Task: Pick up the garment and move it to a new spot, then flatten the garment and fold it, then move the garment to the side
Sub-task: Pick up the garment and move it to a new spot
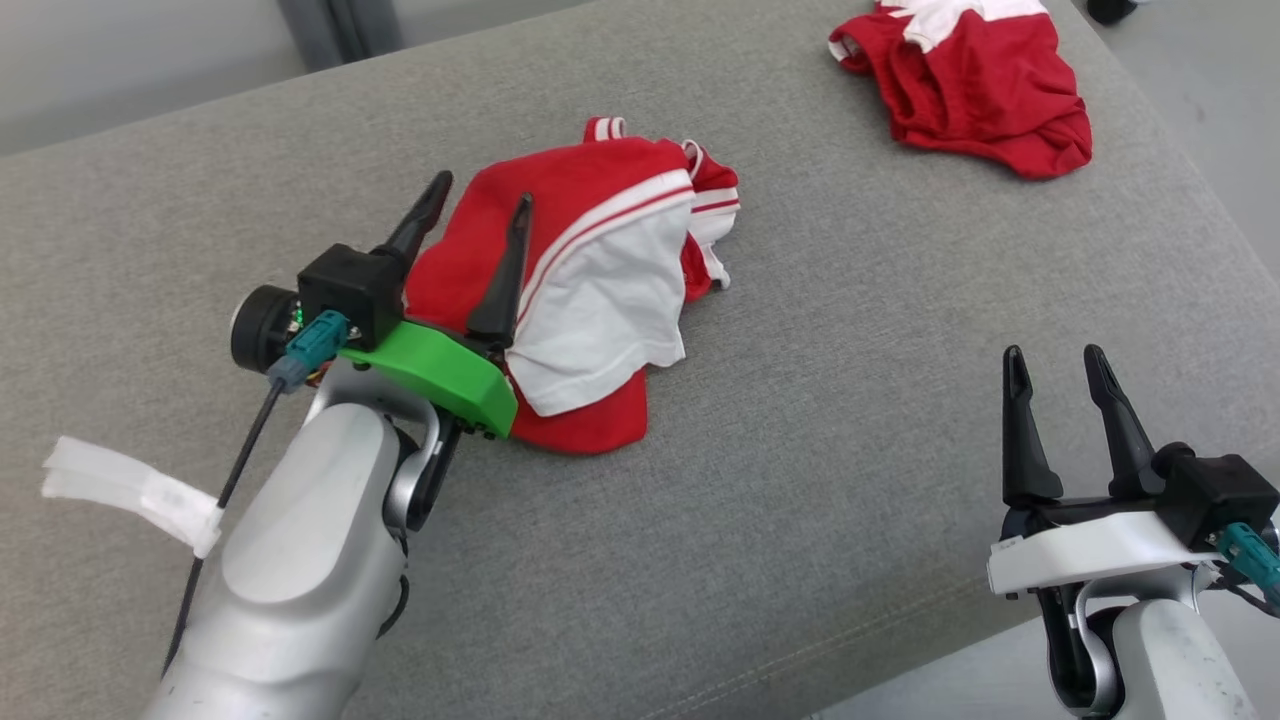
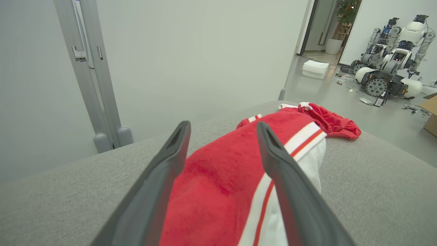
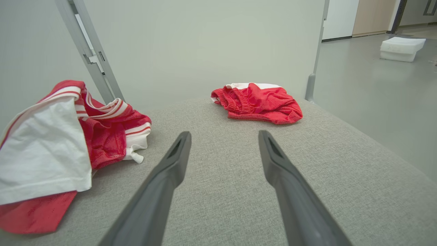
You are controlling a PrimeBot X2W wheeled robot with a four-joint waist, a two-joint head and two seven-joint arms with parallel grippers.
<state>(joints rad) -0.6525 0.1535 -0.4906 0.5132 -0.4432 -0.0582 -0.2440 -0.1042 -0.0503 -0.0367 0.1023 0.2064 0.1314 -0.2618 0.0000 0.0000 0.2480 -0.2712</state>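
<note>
Head view gives us the red-and-white garment [image 1: 600, 270] lying bunched near the middle of the grey bench [image 1: 800, 500], a white panel [image 1: 600, 300] folded over the red cloth. Our left end effector [image 1: 482, 190] hangs over the garment's left part, fingers spread wide and gripping nothing. In the left wrist view the cloth lies beneath and between the two fingers, and we cannot tell whether they touch it. Our right end effector [image 1: 1053, 352] stands well apart at the near right, likewise wide open and empty, over bare bench. A second red garment [image 1: 980, 90] sits at the far right corner.

We judge the garment to be at rest but neither flat nor folded, so flattening is the step in hand. That calls for both end effectors to find separate edges, pinch a single layer each, and draw them apart without dragging the whole heap.
</note>
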